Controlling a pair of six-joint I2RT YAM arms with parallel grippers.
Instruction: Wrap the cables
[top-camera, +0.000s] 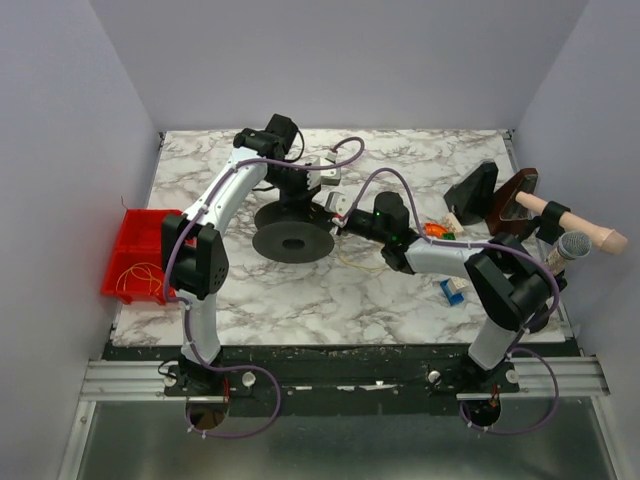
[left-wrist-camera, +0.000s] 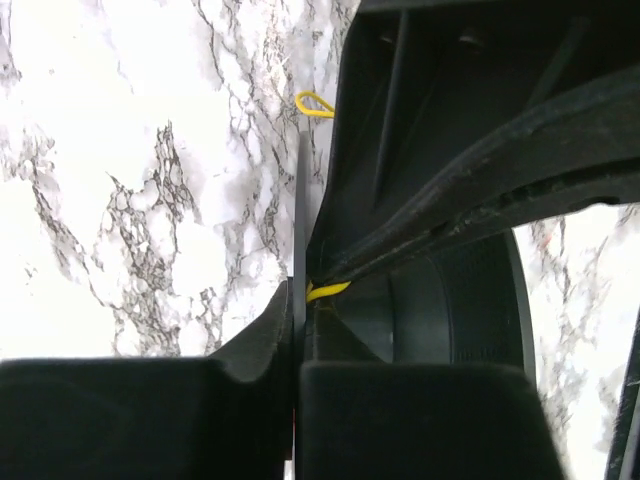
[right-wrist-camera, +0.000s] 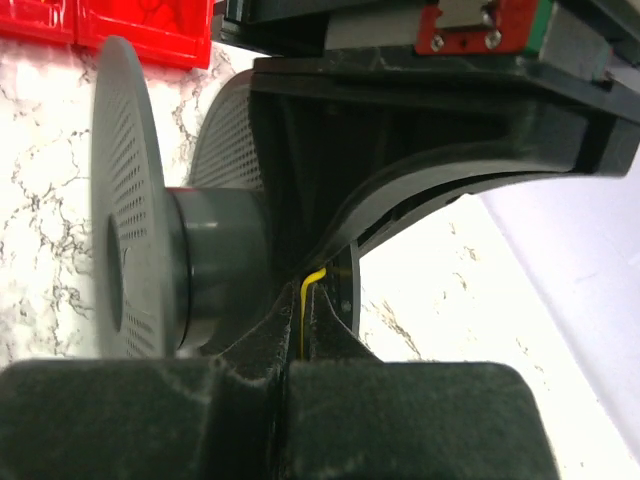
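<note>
A thin yellow cable (right-wrist-camera: 303, 305) runs up from between the pads of my right gripper (right-wrist-camera: 303, 300), which is shut on it beside the black spool (right-wrist-camera: 120, 200). In the top view the right gripper (top-camera: 345, 222) sits just right of the spool (top-camera: 292, 242), and a faint slack stretch of cable (top-camera: 362, 266) lies on the marble. My left gripper (left-wrist-camera: 302, 300) is shut on the spool's thin black flange (left-wrist-camera: 300, 200). A bit of yellow cable (left-wrist-camera: 328, 290) shows just past its fingertips and a small loop (left-wrist-camera: 312, 103) lies farther off. The left gripper (top-camera: 300, 192) is at the spool's far side.
A red bin (top-camera: 140, 255) holding more yellow wire hangs at the table's left edge. At the right are two dark wedge-shaped stands (top-camera: 475, 190), a wooden handle (top-camera: 580, 225), an orange item (top-camera: 437, 230) and a small blue-white item (top-camera: 452, 291).
</note>
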